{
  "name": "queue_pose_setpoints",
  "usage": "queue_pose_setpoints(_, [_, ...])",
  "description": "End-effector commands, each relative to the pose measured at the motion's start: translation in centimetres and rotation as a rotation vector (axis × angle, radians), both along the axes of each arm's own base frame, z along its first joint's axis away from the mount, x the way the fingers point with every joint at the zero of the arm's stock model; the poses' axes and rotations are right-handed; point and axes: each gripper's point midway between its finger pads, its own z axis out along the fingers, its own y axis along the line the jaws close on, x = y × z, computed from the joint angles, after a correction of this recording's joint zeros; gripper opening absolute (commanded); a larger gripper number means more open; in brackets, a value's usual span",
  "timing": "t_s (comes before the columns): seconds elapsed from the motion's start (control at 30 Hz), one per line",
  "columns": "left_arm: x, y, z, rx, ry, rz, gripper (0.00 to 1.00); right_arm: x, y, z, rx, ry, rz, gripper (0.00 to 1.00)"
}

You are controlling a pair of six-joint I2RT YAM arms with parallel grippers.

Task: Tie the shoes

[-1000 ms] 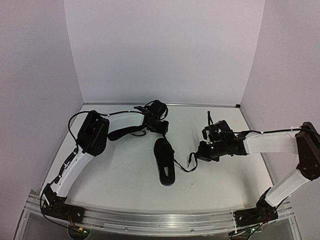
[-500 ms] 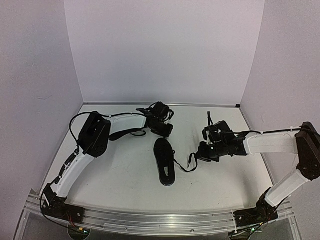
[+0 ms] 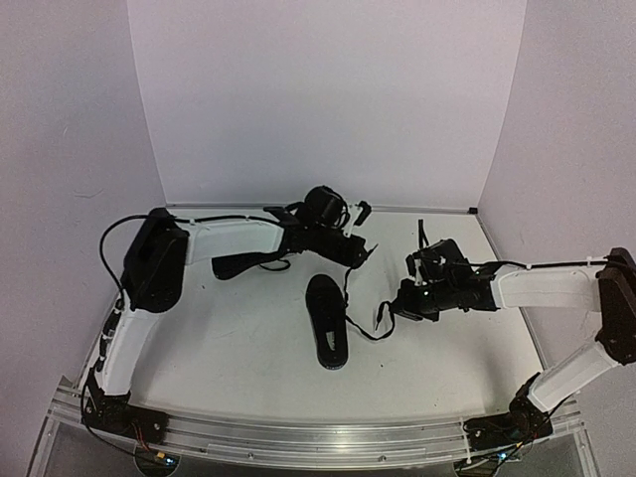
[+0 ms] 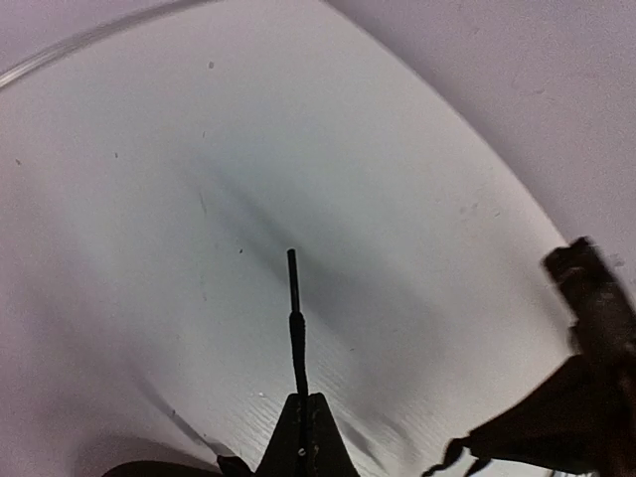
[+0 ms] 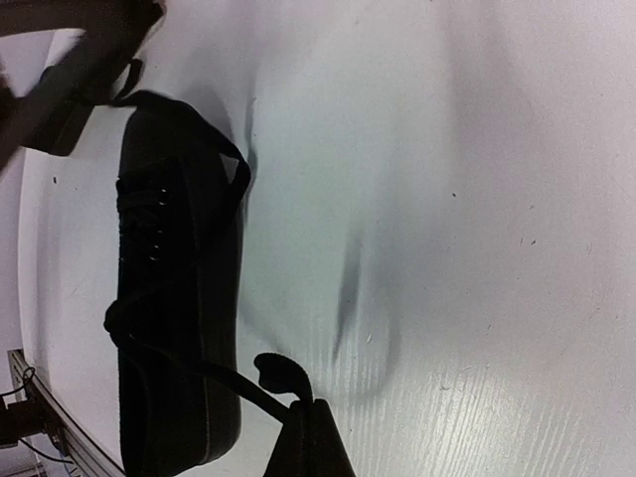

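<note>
One black shoe [image 3: 328, 323] lies mid-table, toe toward the back edge; it also fills the left of the right wrist view [image 5: 174, 328]. A second shoe [image 3: 238, 264] lies behind it, partly under the left arm. My left gripper [image 3: 365, 251] hovers beyond the near shoe's toe end, shut on a thin black lace [image 3: 346, 283] whose stiff tip [image 4: 294, 308] sticks out past the closed jaws [image 4: 303, 399]. My right gripper [image 3: 392, 310] sits right of the shoe, shut on the other lace [image 3: 370, 333], which curls into a small loop [image 5: 280, 370] at the jaws [image 5: 310, 405].
White walls close in the table at the back and both sides, with a metal strip [image 3: 407, 209] along the back edge. An aluminium rail [image 3: 318, 437] runs along the near edge by the arm bases. The right gripper's body [image 4: 586, 397] shows in the left wrist view.
The left gripper closed on the lace and swung right and slightly back, drawing the lace away from the shoe. The right gripper shifted slightly, still shut on its lace.
</note>
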Motion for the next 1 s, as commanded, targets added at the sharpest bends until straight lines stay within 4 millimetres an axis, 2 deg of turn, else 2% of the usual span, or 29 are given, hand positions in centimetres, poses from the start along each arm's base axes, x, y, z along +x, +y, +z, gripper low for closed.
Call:
queue_pose_setpoints(0.0, [-1.0, 2.7, 16.3, -0.262, -0.196, 0.024, 0.00, 1.0, 0.0, 3.0, 0.042, -0.086, -0.033, 0.00])
queue_pose_setpoints(0.03, [-1.6, 3.6, 17.5, -0.268, -0.209, 0.027, 0.00, 1.1, 0.0, 3.3, 0.045, -0.094, -0.033, 0.00])
queue_pose_setpoints(0.13, [-3.1, 6.6, 18.9, -0.254, -0.236, 0.060, 0.00, 1.3, 0.2, 4.4, 0.057, -0.121, -0.026, 0.00])
queue_pose_setpoints(0.27, [-4.9, 11.1, 18.7, -0.209, -0.227, 0.124, 0.00, 1.5, 0.6, 5.6, 0.077, -0.147, -0.006, 0.00])
queue_pose_setpoints(0.3, [-5.4, 12.3, 19.4, -0.213, -0.232, 0.146, 0.00, 1.5, 0.6, 5.9, 0.082, -0.151, -0.004, 0.00])
queue_pose_setpoints(0.43, [-6.4, 16.9, 17.8, -0.152, -0.213, 0.238, 0.00, 1.5, 1.0, 7.5, 0.107, -0.192, 0.018, 0.00])
queue_pose_setpoints(0.53, [-8.5, 18.7, 16.2, -0.105, -0.221, 0.193, 0.00, 1.9, 1.6, 10.1, 0.146, -0.262, 0.050, 0.00])
queue_pose_setpoints(0.63, [-10.4, 20.1, 14.5, -0.103, -0.217, 0.165, 0.00, 2.5, 3.2, 13.2, 0.200, -0.329, 0.114, 0.00])
queue_pose_setpoints(0.7, [-11.4, 20.6, 14.0, -0.114, -0.215, 0.140, 0.00, 3.2, 4.7, 15.0, 0.230, -0.357, 0.164, 0.00])
queue_pose_setpoints(0.87, [-13.9, 21.5, 14.6, -0.172, -0.238, 0.074, 0.00, 4.9, 9.6, 17.9, 0.290, -0.393, 0.284, 0.00])
queue_pose_setpoints(0.97, [-15.4, 22.3, 15.4, -0.200, -0.275, 0.032, 0.00, 4.9, 13.6, 18.5, 0.310, -0.401, 0.370, 0.00])
